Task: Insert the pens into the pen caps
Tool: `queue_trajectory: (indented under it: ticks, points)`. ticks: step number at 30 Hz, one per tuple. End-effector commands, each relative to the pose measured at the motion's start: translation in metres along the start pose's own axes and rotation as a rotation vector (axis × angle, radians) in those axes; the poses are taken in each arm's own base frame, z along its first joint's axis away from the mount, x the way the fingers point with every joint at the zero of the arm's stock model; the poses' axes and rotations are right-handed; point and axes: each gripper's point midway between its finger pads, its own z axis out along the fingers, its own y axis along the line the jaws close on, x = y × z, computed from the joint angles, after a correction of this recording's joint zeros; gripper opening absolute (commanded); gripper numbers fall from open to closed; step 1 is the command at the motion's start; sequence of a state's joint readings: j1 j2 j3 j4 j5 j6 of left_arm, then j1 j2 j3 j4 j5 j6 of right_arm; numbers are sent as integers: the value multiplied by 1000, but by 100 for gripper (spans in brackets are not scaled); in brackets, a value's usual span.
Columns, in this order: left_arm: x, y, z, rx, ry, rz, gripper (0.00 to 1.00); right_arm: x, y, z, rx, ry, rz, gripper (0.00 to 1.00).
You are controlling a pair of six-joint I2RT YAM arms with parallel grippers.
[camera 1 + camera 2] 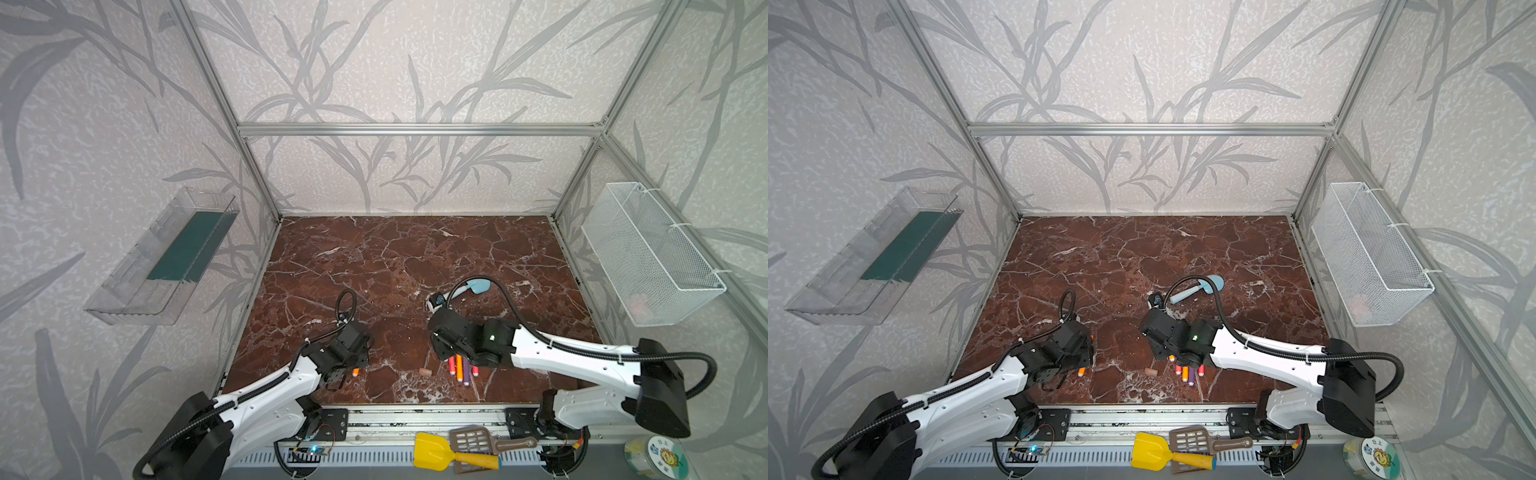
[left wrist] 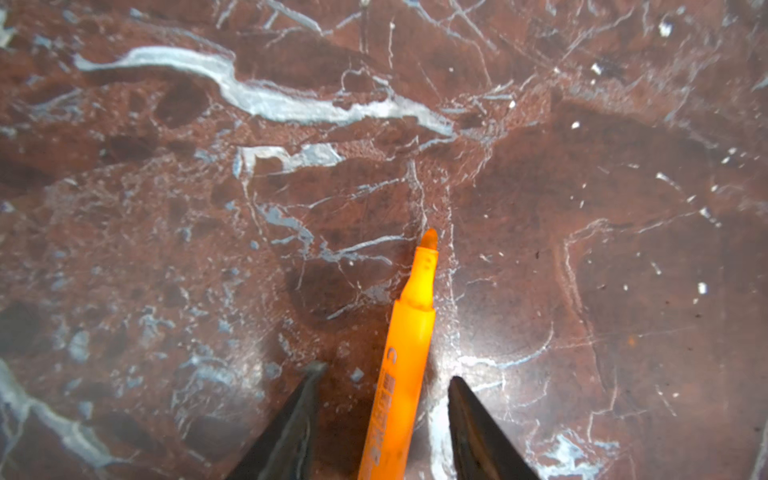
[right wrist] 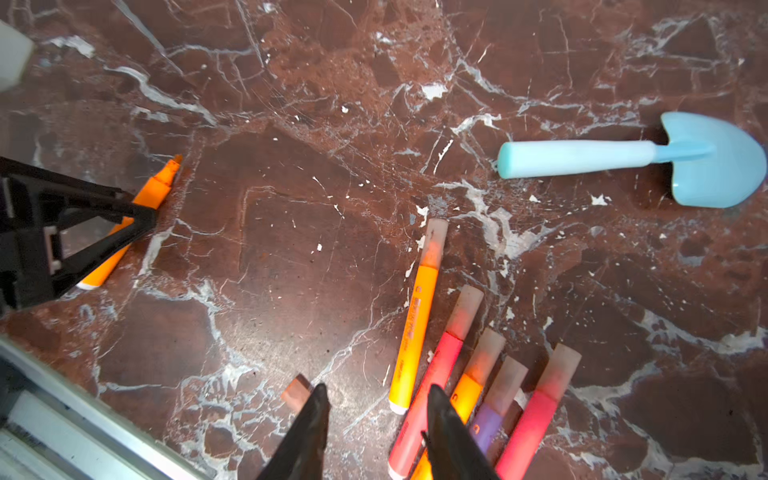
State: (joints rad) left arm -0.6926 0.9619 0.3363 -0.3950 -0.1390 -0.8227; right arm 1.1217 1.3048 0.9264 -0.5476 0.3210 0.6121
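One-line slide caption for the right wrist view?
Open right gripper by a loose cap and five capped pens; left gripper straddles the uncapped orange pen.

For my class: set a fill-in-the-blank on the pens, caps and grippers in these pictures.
1. The uncapped pen between the fingers of the left gripper is ____.
2. Near the right gripper lie ____ capped pens.
3. The loose cap lies nearer the ____ gripper.
4. The toy shovel is light ____.
Missing words: orange; five; right; blue.
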Motion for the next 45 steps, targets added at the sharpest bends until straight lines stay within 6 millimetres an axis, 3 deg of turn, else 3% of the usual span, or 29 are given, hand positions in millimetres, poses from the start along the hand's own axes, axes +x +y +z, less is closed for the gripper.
queue_trajectory:
  ticks: [1, 5, 12, 26, 45]
  points:
    - [12, 7, 3, -11, 31, -33, 49, 9, -9, -5, 33, 3, -21, 39]
    - [13, 4, 4, -12, 43, -17, 42, 8, -11, -12, 42, -13, -15, 39]
    - [16, 12, 4, -110, 79, 18, 39, 7, -6, -18, 24, -16, -26, 40]
    - [29, 7, 5, -142, 107, 81, 34, -1, 4, -30, -29, -49, -33, 41]
    - [36, 3, 13, -221, 142, 162, 18, -6, 9, -42, -70, -102, -8, 43]
